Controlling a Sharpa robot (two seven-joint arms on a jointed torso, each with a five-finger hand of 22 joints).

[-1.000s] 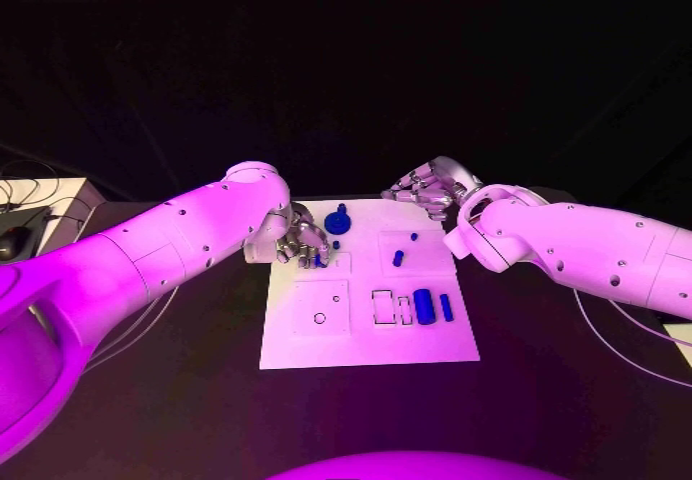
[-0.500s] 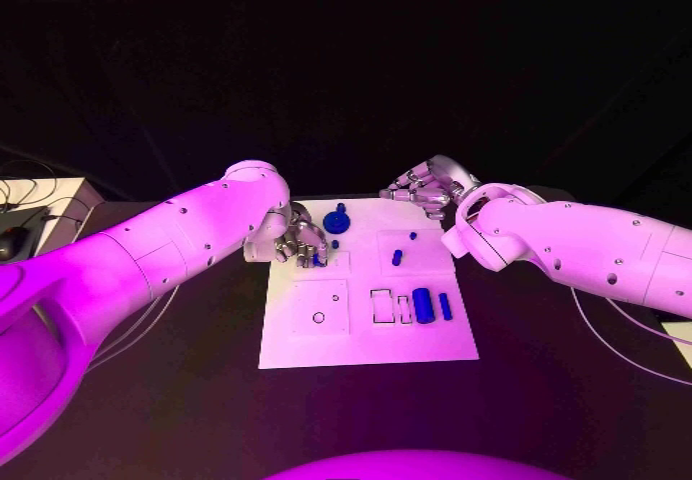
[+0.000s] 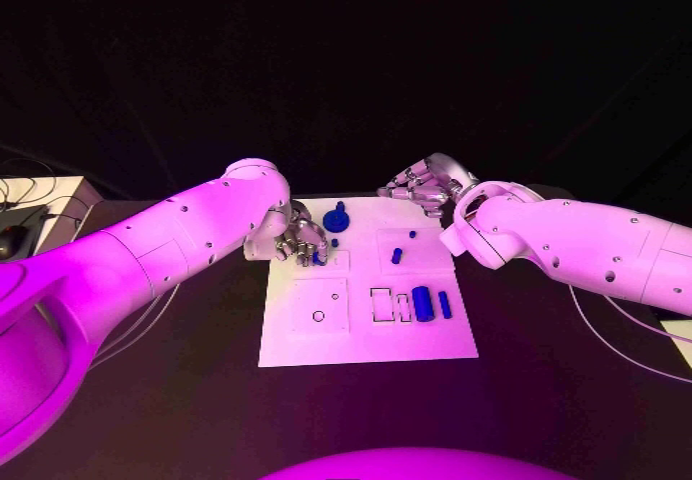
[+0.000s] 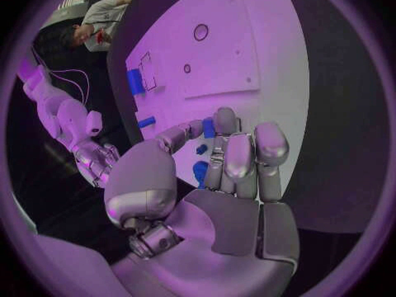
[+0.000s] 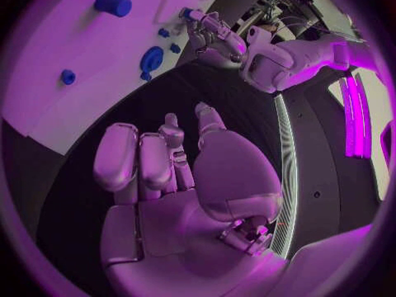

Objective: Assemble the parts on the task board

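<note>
- Little has moved since the earlier head frames: left hand (image 3: 302, 242) has stayed still over the white flat task board (image 3: 361, 340); right arm has shifted a touch, board and parts unchanged.
- Left hand: fingers (image 4: 237, 153) curled together over the board's far-left part, w/ a small blue piece (image 4: 208, 128) at the fingertips. Cannot tell if it's pinched or just touched.
- Right hand (image 3: 428, 186): hangs off the board's far-right corner, fingers loosely bent, holding nothing.
- Parts: blue round disc w/ stem (image 3: 338, 217) near the board's far edge; short blue peg (image 3: 398, 257) mid-board; thick blue cylinder (image 3: 423, 302) and thin blue bar (image 3: 446, 306) beside the outlined slots (image 3: 384, 306).
- Step, prob.: left hand picking or seating the small piece.
- Next: confirm grip, then line it up w/ its recess and press down squarely.
</note>
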